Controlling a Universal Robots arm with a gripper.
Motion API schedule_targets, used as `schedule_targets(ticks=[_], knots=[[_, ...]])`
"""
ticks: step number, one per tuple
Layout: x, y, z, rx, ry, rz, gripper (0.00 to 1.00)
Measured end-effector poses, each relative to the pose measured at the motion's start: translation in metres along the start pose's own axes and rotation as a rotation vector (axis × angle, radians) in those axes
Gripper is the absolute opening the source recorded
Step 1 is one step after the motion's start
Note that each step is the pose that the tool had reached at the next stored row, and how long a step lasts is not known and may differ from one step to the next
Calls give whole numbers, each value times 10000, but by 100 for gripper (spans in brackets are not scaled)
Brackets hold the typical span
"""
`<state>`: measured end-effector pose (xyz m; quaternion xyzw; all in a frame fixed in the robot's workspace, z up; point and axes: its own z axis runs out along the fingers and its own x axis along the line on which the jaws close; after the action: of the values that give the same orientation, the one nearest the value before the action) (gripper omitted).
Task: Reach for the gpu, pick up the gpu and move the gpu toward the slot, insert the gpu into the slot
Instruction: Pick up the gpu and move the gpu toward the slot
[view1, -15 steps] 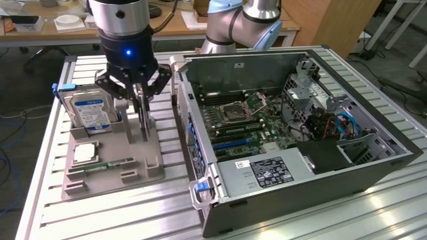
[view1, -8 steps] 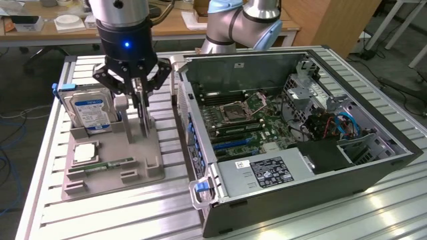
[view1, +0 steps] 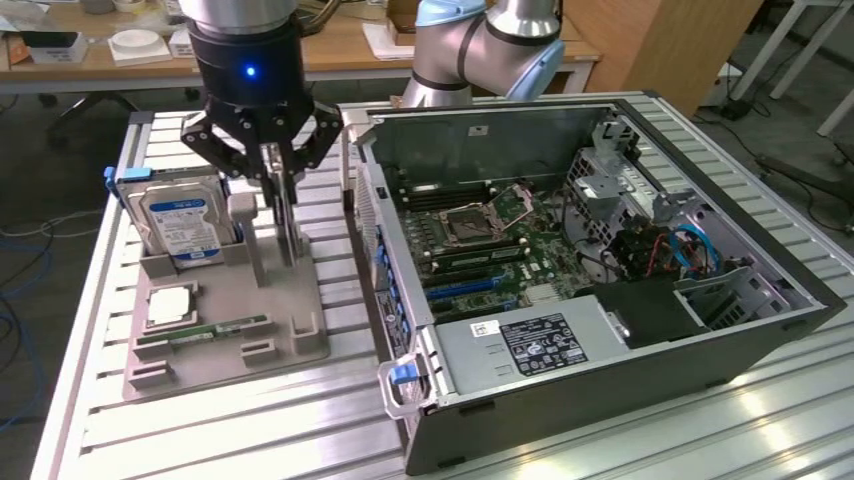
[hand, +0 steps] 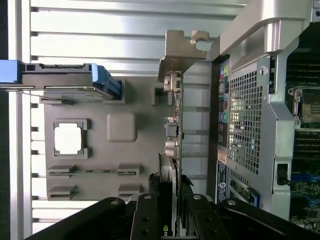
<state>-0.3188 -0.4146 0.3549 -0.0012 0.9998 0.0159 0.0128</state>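
The pincer (hand: 171, 202) is clenching the top edge of the gpu (hand: 176, 125), one finger pressing on each face of the thin card, which is hanging upright, edge-on, above the grey holder tray (hand: 120, 165). The card's silver bracket (hand: 180, 50) is pointing away from the pincer, and the gpu is hanging just beside the outer perforated wall of the computer case (view1: 747, 330), apart from it. On the same tray, the hard drive (view1: 180, 220) is standing upright in its cradle and the memory stick (view1: 220, 328) is standing on its long edge; both are resting clear of the card. The tray and the case are sitting on the slatted aluminium bench (view1: 747, 420). Farther off, inside the open case, the slot (view1: 465, 286) is lying on the green motherboard (view1: 534, 262), near the square processor socket (view1: 474, 218). In this step, the grip is best judged by squareness: the fingers are seating centrally, so the card is likely travelling cleanly only if it is staying straight, without tilting toward the case wall or twisting in the grasp.
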Motion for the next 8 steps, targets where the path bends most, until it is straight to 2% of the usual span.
schedule_targets(ticks=[8], knots=[[-4, 5, -151, 0, 0, 0, 26]])
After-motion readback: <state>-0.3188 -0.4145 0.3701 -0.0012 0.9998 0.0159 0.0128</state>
